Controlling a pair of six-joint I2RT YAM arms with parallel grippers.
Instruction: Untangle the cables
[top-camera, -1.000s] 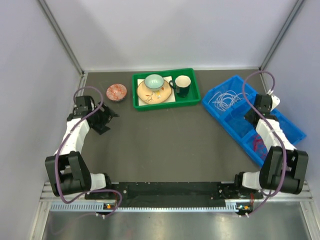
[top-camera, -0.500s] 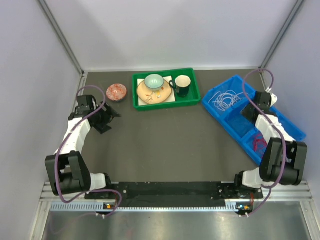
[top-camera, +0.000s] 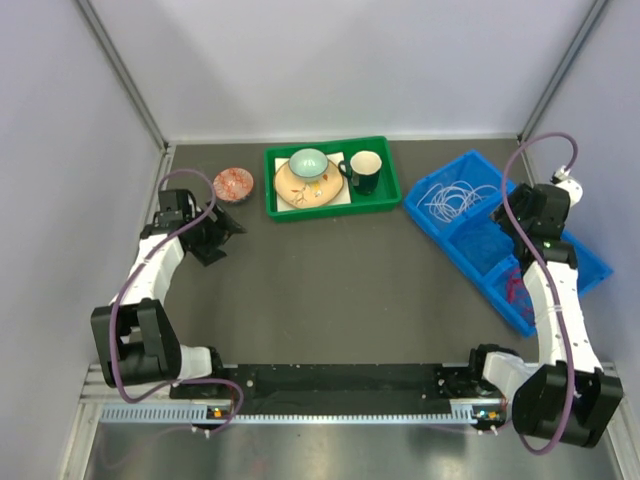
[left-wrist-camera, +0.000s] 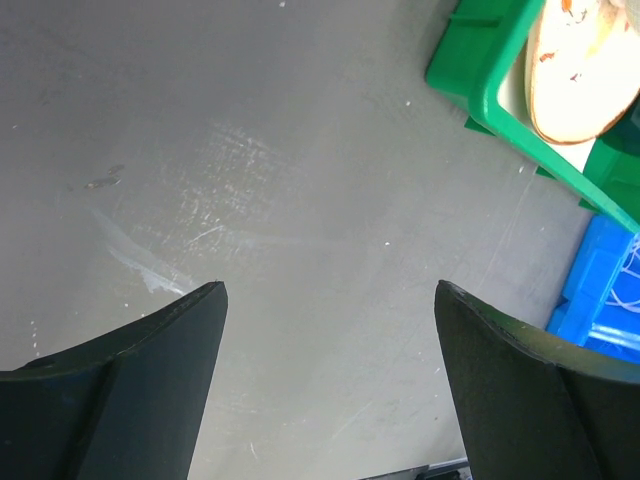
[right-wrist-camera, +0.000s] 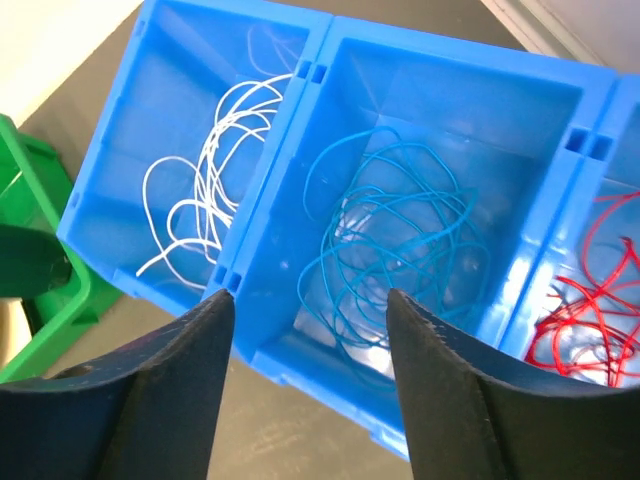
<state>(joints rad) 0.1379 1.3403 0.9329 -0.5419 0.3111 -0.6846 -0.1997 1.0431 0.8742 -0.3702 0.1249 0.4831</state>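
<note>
1. Right claw (right-wrist-camera: 308, 305): spread, empty, above blue bin (right-wrist-camera: 320, 385), right side;
2. Left claw (left-wrist-camera: 330, 290): spread wide, empty, over counter (left-wrist-camera: 300, 150), left;
3. White cable (right-wrist-camera: 210, 170): far compartment; blue cable (right-wrist-camera: 400, 230): middle compartment; red cable (right-wrist-camera: 590, 310): near compartment.

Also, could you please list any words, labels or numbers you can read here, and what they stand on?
None: no readable text shows on the blue bin, the green tray, the mug or the plate, whose marks are only a pattern.
</note>
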